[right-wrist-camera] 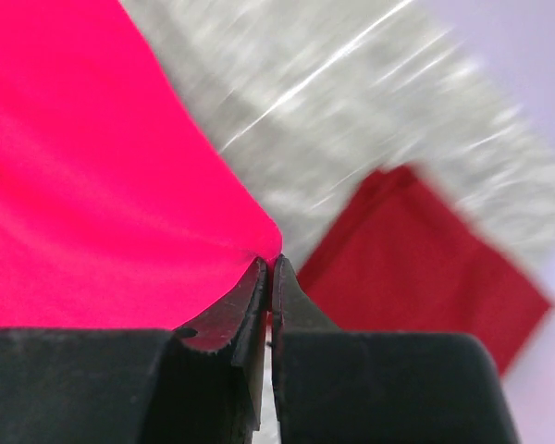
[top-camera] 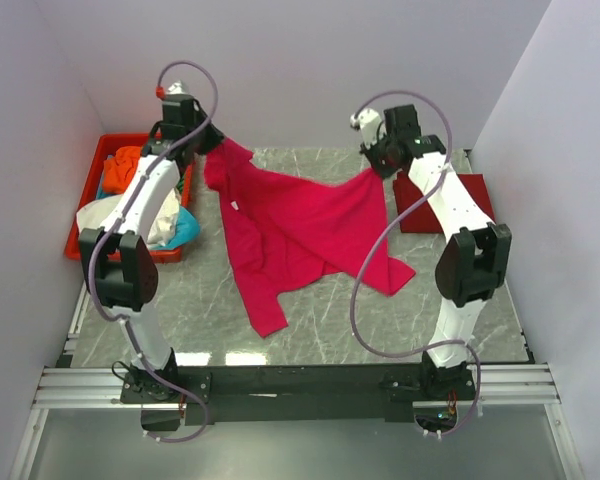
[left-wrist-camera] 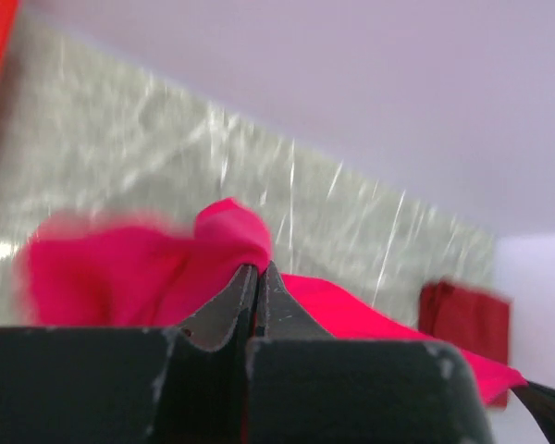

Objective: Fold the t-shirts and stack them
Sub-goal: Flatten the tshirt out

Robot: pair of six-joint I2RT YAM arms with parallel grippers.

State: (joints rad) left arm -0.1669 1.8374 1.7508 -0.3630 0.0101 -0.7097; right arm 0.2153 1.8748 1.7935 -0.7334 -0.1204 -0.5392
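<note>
- Pink-red t-shirt: gripped at two points along its far edge and lifted there. The rest lies crumpled on the surface. Judged step: spreading the garment flat before the first fold.
- Left hand: fingers pressed together on a bunched corner of the cloth, close to the far-left corner of the surface.
- Right hand: fingers pinched on a cloth edge, toward the far-right corner.
- Procedure:
  - Do not release either grip until the cloth is flat.
  - Move the hands apart evenly until the span between them is taut.
  - Lower both together so the body lays out without new creases.
  - Uneven pull is likely to skew the garment.
- Cloth relative to the hands: it sags between them and falls away toward the near edge. One long flap trails toward the near-left and another lies toward the right of centre.
- Darker red t-shirt: folded at the far-right edge, just beside the right hand. The held cloth does not touch it. Risk: the held edge may drag across this folded piece.
- Red tray: at the far-left edge, near the left hand. It holds an orange t-shirt, a white t-shirt and a teal t-shirt, all unfolded.
</note>
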